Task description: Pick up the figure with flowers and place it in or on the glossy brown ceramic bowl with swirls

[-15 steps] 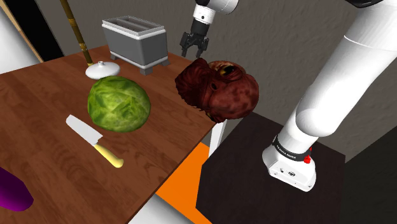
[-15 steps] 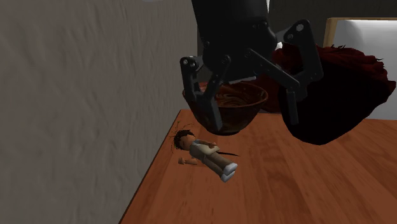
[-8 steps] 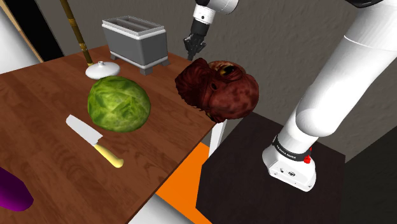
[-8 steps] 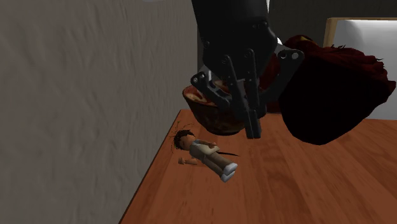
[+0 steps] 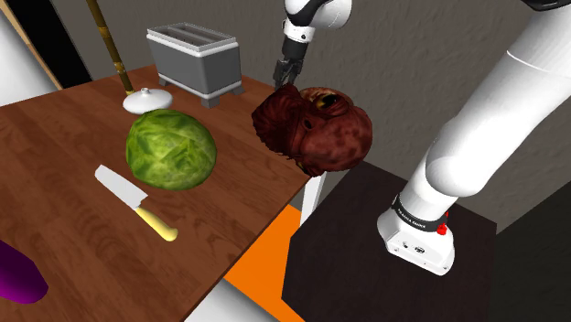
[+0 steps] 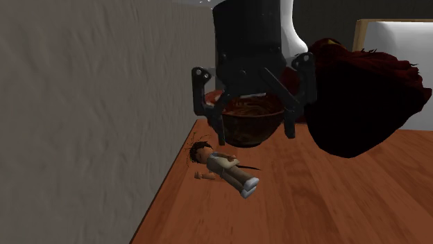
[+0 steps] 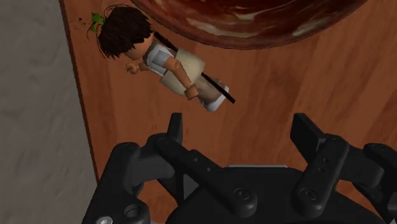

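The figure (image 6: 222, 166) is a small doll with dark hair, a pale top and a green sprig by its head, lying flat on the wooden table (image 6: 326, 201) close to the wall. It lies just ahead of the fingers in the wrist view (image 7: 168, 63). The glossy brown bowl with swirls (image 6: 246, 125) stands right behind it (image 7: 254, 19). My black gripper (image 6: 255, 135) hangs open above the table in front of the bowl, a little beyond the doll, touching neither. In the wrist view (image 7: 240, 124) nothing sits between its fingers. The shoulder view shows the gripper (image 5: 285, 73) above the table's far corner.
A big dark red head-shaped object (image 5: 316, 128) sits at the table corner, right beside the bowl (image 6: 361, 97). A cabbage (image 5: 171, 149), a knife (image 5: 133, 201), a grey box-like appliance (image 5: 195, 59) and a white lid (image 5: 148, 99) lie further along. The wall (image 6: 83, 104) borders the doll.
The hand has opened: the fingers were closed together earlier and now stand apart facing the second exterior camera. Doll and bowl have not moved.
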Motion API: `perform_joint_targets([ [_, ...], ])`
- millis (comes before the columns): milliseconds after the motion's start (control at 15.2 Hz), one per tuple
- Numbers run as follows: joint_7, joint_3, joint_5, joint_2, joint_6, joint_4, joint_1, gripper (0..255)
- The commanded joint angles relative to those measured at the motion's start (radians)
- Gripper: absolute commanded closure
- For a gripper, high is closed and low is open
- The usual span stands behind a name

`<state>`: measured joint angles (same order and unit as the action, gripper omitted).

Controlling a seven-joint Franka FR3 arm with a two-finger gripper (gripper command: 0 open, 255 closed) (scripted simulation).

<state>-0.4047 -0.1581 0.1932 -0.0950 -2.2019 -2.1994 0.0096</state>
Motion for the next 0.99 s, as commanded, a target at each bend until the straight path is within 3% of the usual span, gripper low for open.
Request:
perform_joint_targets([
  [0,-0.214,-0.005,-0.111,-0.043,-0.091,-0.086,-0.002,0],
  [132,-0.348,-0.015,-0.177,-0.066,-0.163,-0.14,-0.006,0],
  [594,-0.364,-0.018,-0.154,0.011,-0.265,-0.165,-0.001,0],
  [924,-0.364,-0.017,-0.154,0.011,-0.265,-0.165,-0.002,0],
])
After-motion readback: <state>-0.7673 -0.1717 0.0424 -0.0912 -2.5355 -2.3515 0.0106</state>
